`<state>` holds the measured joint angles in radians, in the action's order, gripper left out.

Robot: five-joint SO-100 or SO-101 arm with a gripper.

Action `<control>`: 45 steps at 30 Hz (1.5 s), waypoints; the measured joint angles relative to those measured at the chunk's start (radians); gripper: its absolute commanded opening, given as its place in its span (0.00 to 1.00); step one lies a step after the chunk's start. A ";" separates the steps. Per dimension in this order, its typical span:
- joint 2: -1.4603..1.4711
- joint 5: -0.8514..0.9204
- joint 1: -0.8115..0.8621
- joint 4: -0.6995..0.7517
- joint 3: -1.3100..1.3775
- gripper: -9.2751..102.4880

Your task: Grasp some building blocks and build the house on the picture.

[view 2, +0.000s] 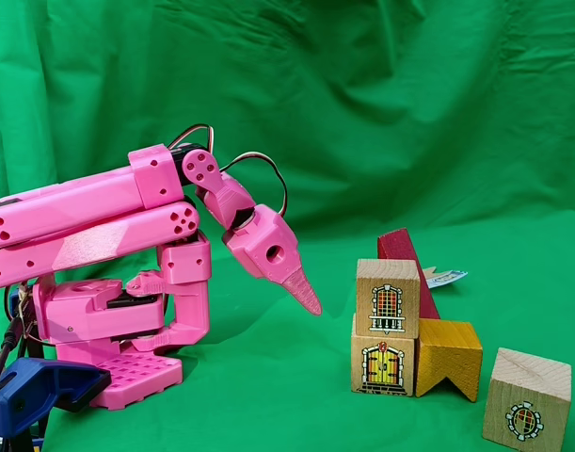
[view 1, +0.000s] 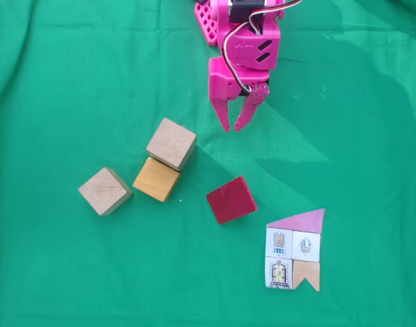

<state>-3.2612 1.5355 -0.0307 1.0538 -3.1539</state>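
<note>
— What's on the green cloth [view 1: 58,272], starting from the left in the fixed view from above?

— A pale tan block [view 1: 105,191] sits farthest left, on its own. Next comes the orange-yellow block [view 1: 156,179], and a second tan block [view 1: 171,143] touches its upper right corner. The dark red block [view 1: 231,199] lies tilted, apart from those 3.

— And the pink arm [view 2: 89,221]?

— Its gripper [view 1: 232,126] hangs above the cloth at the top, up and right of the second tan block, touching nothing. The 2 fingers are parted only a little at the tips, and nothing is pinched between them.

— Where's the house picture [view 1: 295,250]?

— Flat on the cloth at the lower right, below and right of the red block and clear of it: pink roof, white window squares, a tan notched corner.

— From the low side view?

— The arm is folded at the left, gripper [view 2: 308,299] pointing down and right. To its right the blocks show painted windows and a door on their faces.
</note>
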 measured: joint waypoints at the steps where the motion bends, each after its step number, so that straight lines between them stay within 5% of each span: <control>1: 0.000 0.000 0.000 0.000 0.000 0.10; 18: -0.006 -0.008 0.000 -0.003 0.008 0.10; 45: 0.230 -0.025 -0.009 -0.002 0.545 0.10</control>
<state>-3.0311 1.5110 -0.0399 1.0523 -2.6093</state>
